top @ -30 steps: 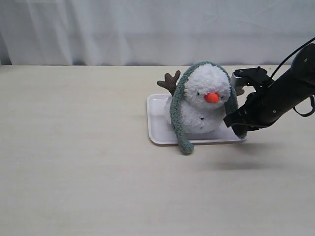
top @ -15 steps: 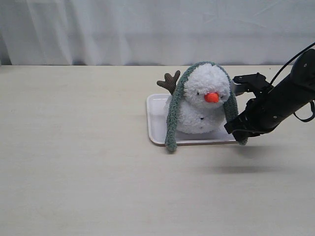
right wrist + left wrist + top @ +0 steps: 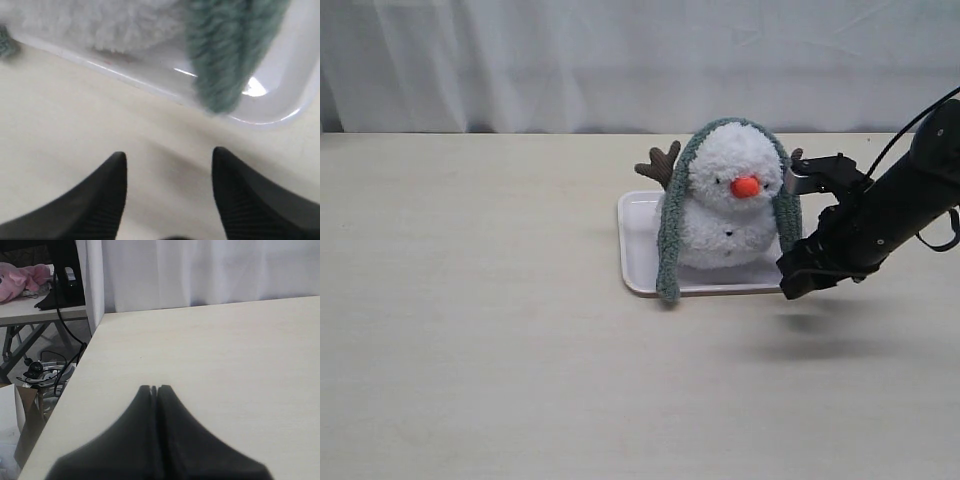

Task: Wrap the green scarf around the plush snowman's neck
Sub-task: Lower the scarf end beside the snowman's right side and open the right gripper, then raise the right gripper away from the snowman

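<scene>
Right hand [image 3: 167, 155] has drawn back from the scarf's [image 3: 670, 225] hanging end to the tray [image 3: 638, 262] corner, fingers apart and empty; snowman [image 3: 732, 235] now sits straighter. Left hand [image 3: 154, 389]: pressed closed, holding nothing, over bare bench [image 3: 500, 360]. Scarf: draped over the snowman's head, both ends hanging down its sides, one reaching past the tray's front rim; not yet at the neck [image 3: 720, 207]. Likely light, limp, fuzzy, unlikely to slip; best pinched near a dangling end. Bench: pale, matte. White curtain [image 3: 620, 60] behind.
</scene>
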Available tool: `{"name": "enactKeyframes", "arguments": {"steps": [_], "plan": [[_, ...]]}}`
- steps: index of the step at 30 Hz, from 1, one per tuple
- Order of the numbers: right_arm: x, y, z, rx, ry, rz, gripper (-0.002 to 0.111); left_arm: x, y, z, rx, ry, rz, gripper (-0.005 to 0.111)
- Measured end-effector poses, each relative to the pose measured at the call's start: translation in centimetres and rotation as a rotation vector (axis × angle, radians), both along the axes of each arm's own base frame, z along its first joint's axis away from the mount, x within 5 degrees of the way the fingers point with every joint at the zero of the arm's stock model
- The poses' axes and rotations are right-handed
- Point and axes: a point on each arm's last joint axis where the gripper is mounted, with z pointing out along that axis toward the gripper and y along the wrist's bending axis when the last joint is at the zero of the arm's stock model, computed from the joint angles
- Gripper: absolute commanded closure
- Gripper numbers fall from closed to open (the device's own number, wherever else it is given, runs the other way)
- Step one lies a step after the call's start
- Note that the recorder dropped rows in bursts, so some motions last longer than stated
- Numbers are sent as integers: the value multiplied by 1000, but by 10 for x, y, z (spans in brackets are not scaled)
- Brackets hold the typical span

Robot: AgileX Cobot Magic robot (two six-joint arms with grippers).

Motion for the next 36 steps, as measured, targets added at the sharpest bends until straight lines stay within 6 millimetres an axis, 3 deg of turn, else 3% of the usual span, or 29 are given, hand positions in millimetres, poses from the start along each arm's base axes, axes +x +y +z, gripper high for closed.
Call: {"name": "enactKeyframes", "arguments": {"steps": [4,7,17,22,29,32,36], "plan": [[-2,1,6,12,30,18,49,0,0,0,0,0,0,107],[-2,3,26,27,12,30,49,0,0,0,0,0,0,107],[-20,1,128,23,-262,62,50,0,0,0,0,0,0,107],[-31,-3,172,19,-495,2,71,0,0,0,0,0,0,107],[-37,-4,193,29,-612,-33,98,0,0,0,0,0,0,107],[-37,-3,194,58,-610,-45,104,0,0,0,0,0,0,107],[-39,0,193,79,-594,-23,104,0,0,0,0,0,0,107]]}}
